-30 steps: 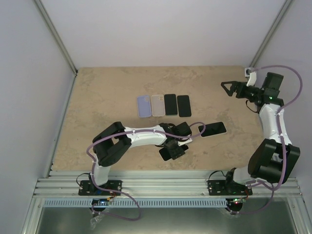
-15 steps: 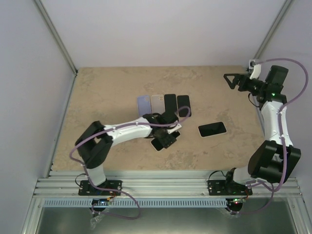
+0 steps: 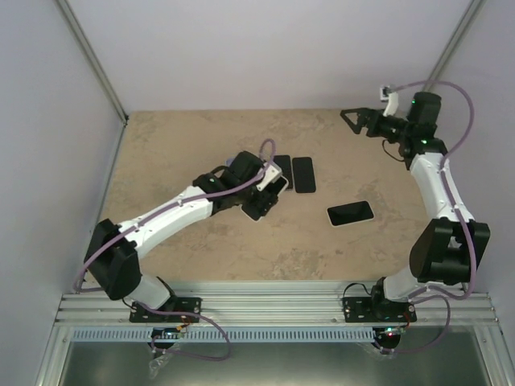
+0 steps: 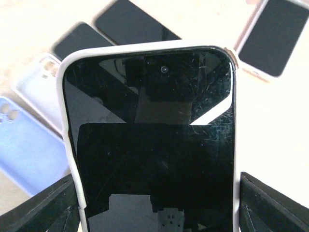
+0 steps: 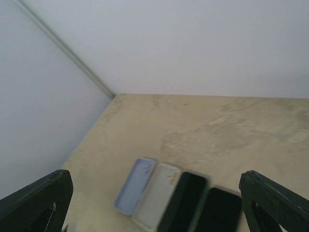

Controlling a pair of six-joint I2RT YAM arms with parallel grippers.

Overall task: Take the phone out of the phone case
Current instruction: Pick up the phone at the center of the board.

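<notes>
A black phone (image 4: 154, 145) in a white phone case (image 4: 145, 48) fills the left wrist view, screen towards the camera. My left gripper (image 4: 157, 208) is shut on it across its width, one finger at each long edge. From above, the left gripper (image 3: 261, 195) holds the cased phone (image 3: 256, 207) well above the table, over the left end of the row of cases. My right gripper (image 3: 352, 122) hangs open and empty in the air at the back right, and its wrist view looks between the fingers of the right gripper (image 5: 157, 198) down onto that row.
A blue case (image 5: 135, 186), a white case (image 5: 157, 195), a dark green cased phone (image 5: 183, 203) and a black phone (image 5: 217, 210) lie side by side mid-table. Another phone in a pale case (image 3: 350, 213) lies alone to the right. Walls close in the table.
My left arm has carried the cased phone from the front middle of the table back and left to the row of cases. The right arm has swung left, staying open.
</notes>
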